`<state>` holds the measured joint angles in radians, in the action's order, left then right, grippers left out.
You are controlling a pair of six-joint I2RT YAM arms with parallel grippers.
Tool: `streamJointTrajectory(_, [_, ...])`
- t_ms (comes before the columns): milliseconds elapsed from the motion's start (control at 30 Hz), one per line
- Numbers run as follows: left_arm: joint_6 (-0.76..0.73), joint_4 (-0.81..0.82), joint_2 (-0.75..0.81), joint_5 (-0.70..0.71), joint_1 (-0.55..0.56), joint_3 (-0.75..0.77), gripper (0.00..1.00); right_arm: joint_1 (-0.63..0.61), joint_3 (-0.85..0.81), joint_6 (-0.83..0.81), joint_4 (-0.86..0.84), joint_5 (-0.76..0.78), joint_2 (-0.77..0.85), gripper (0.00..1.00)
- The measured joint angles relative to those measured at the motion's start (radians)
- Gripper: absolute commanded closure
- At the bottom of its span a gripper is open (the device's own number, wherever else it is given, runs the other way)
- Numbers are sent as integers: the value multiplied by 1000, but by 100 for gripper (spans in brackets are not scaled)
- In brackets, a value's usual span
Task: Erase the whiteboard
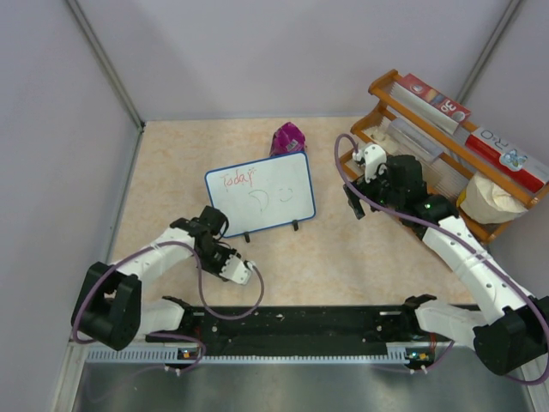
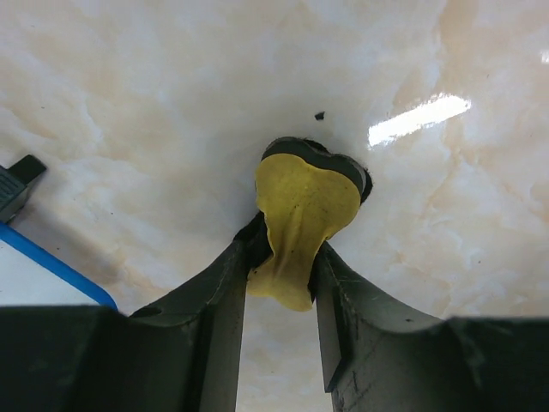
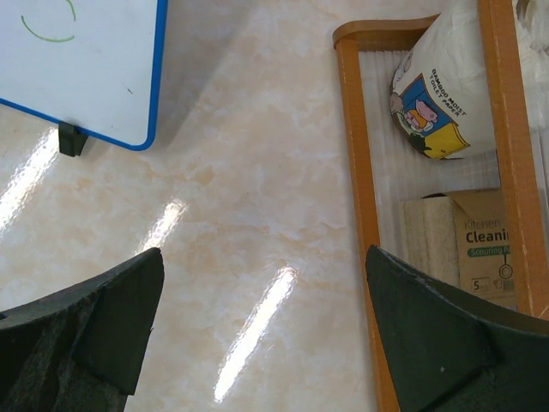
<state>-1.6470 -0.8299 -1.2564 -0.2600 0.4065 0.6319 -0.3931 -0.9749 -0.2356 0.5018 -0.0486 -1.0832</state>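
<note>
The whiteboard (image 1: 260,196) stands tilted on two black feet in the middle of the table, with red "Today" writing and faint drawings on it. Its corner shows in the right wrist view (image 3: 86,69) and its blue edge in the left wrist view (image 2: 51,266). My left gripper (image 1: 208,225) is just front-left of the board, low over the table. It is shut on a small yellow-and-black eraser (image 2: 304,206), squeezed between the fingers. My right gripper (image 1: 356,206) is open and empty, to the right of the board, beside the wooden rack.
A wooden rack (image 1: 403,94) with boxes and a white bag (image 1: 489,199) fills the back right; its rim (image 3: 356,154) lies under my right finger. A purple packet (image 1: 287,137) lies behind the board. Grey walls close in the table.
</note>
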Motion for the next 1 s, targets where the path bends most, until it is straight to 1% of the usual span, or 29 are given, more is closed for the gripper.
streamJointTrajectory(133, [89, -15, 5, -89, 2, 32, 82, 0, 0, 0, 0, 0, 0, 1])
streamJointTrajectory(167, [128, -14, 5, -117, 4, 53, 86, 0, 0, 0, 0, 0, 0, 1])
streamJointTrajectory(267, [291, 18, 2, -183, 24, 137, 94, 0, 0, 2, 0, 4, 0, 1])
streamJointTrajectory(400, [535, 104, -61, -201, 89, 278, 98, 10, -1, 19, 1, 2, -5, 1])
streamJointTrajectory(467, [656, 158, -110, -186, 127, 341, 98, 26, -2, 32, 3, -14, -13, 1])
streamJointTrajectory(567, [806, 234, -170, -153, 180, 397, 98, 80, -14, 64, 23, -87, -33, 2])
streamJointTrajectory(633, [896, 286, -195, -127, 214, 416, 98, 124, -43, 88, 48, -174, -56, 2])
streamJointTrajectory(733, [998, 358, -210, -70, 257, 431, 99, 151, -83, 113, 68, -290, -81, 3])
streamJointTrajectory(867, [1086, 462, -211, 43, 320, 446, 99, 154, -126, 158, 83, -465, -122, 7])
streamJointTrajectory(1000, [1138, 573, -211, 182, 382, 454, 99, 154, -173, 217, 91, -609, -206, 16])
